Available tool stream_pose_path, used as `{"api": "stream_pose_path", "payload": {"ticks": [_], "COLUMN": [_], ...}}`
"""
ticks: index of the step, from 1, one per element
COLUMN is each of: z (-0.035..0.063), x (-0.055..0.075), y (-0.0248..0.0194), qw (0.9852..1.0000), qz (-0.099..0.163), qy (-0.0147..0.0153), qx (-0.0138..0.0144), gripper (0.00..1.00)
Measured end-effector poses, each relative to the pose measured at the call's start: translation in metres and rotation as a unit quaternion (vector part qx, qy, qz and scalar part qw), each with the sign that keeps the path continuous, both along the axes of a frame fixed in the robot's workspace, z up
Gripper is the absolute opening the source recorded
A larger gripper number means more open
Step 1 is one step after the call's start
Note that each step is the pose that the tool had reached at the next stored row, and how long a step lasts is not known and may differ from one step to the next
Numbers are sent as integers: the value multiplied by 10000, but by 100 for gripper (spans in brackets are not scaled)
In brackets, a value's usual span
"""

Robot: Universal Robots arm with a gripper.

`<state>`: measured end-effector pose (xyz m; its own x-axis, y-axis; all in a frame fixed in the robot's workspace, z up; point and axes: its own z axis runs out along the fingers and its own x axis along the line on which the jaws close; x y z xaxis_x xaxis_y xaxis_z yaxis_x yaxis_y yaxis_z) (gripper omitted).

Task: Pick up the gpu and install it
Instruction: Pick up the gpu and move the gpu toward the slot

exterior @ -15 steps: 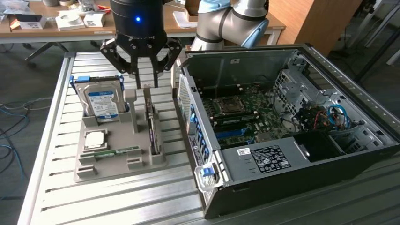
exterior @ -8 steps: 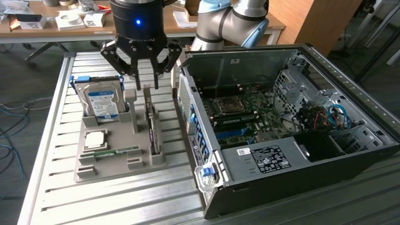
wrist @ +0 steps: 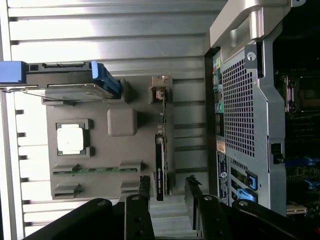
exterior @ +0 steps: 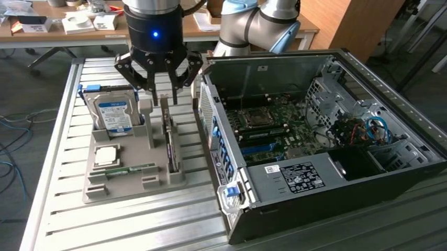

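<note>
Two fingers of the claw (exterior: 162, 97) stand spread, holding nothing, just above the gpu (exterior: 169, 138), which sits on edge in the grey holder (exterior: 122, 180). To grasp well, I judge the fingers should straddle the card squarely, mid-length.

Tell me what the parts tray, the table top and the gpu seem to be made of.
Parts tray: probably plastic, matte gray; dull even surface, moulded blocky pockets.
Table top: metal, likely aluminium, bare; ribbed slats shine brightly.
Gpu: thin black board, dull, probably circuit-board laminate; its end bracket looks like pale bare metal.
</note>
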<state>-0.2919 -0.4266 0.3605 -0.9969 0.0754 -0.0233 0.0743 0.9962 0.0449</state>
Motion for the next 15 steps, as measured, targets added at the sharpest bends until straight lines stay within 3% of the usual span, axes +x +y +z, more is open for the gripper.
{"api": "stream_pose_path", "payload": {"ticks": [15], "z": [-270], "x": [0], "y": [0], "qw": [10000], "qz": [1], "qy": [0], "qx": [0], "gripper": [42]}}
